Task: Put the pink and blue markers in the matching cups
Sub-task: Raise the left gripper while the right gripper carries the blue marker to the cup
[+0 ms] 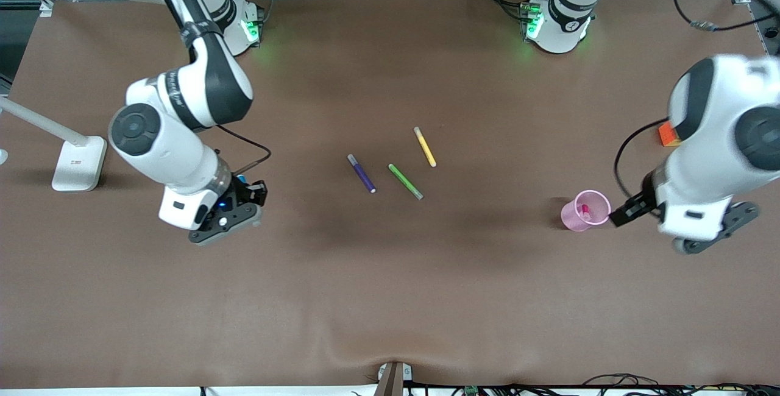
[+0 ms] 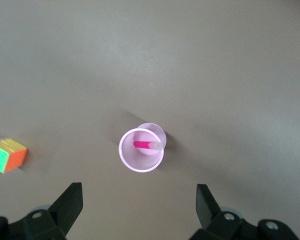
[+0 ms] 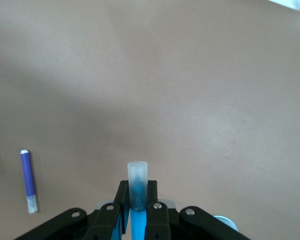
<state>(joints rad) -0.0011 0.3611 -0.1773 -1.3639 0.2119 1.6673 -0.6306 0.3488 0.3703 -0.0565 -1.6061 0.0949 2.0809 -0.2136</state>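
The slim pink marker [image 2: 144, 145] leans inside the translucent, tapered pink cup [image 1: 586, 211], which stands on the matte brown table [image 1: 426, 286]. My left gripper [image 2: 139, 206] hangs above that cup, fingers spread wide and empty. Well off from the cup, toward the right arm's end, my right gripper [image 3: 136, 202] pinches the blue marker [image 3: 138, 192] upright, frosted cap down

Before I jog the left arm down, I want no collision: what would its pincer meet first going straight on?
Probably the pink cup, with the pink marker inside. The open left pincer hangs above it and points down; its exact line is unclear, so it might meet bare table instead.
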